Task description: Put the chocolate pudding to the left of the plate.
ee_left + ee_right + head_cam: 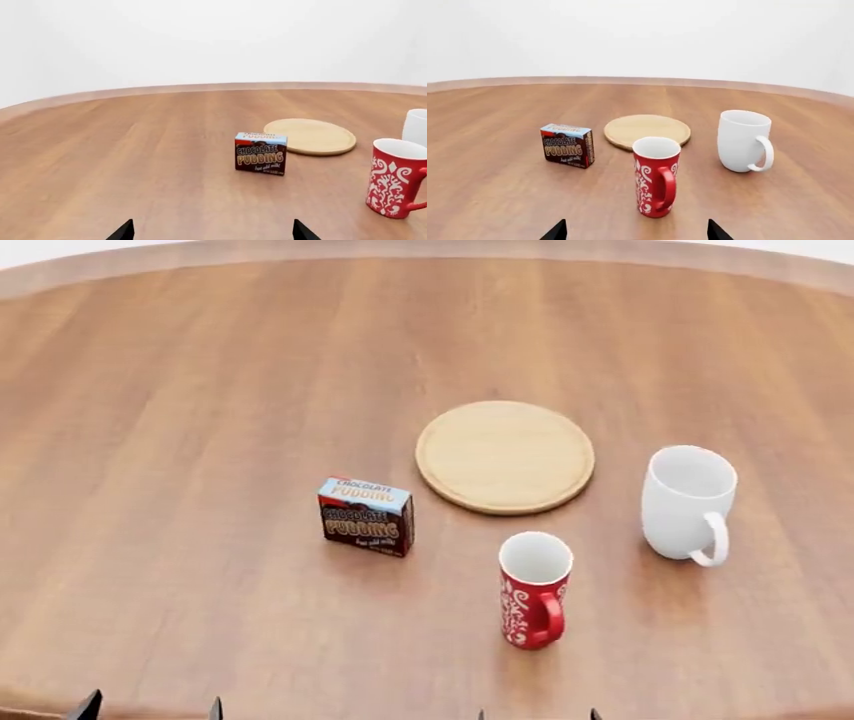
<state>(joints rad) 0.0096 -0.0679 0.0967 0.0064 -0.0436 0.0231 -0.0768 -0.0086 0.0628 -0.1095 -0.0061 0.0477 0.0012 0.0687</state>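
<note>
The chocolate pudding [366, 515] is a small brown carton with a light-blue top, standing upright on the wooden table [160, 420]. It stands just left of and a little nearer than the plate [505, 456], a pale round wooden disc. Both show in the left wrist view, pudding [260, 153] and plate [311, 136], and in the right wrist view, pudding [568, 145] and plate [647, 131]. My left gripper [150, 708] is open at the near table edge, well short of the carton. My right gripper [538, 715] is open too, near the edge and empty.
A red patterned mug [535, 588] stands in front of the plate, directly ahead of my right gripper. A white mug [689, 501] stands to the plate's right. The table's curved far rim [400, 250] runs along the back.
</note>
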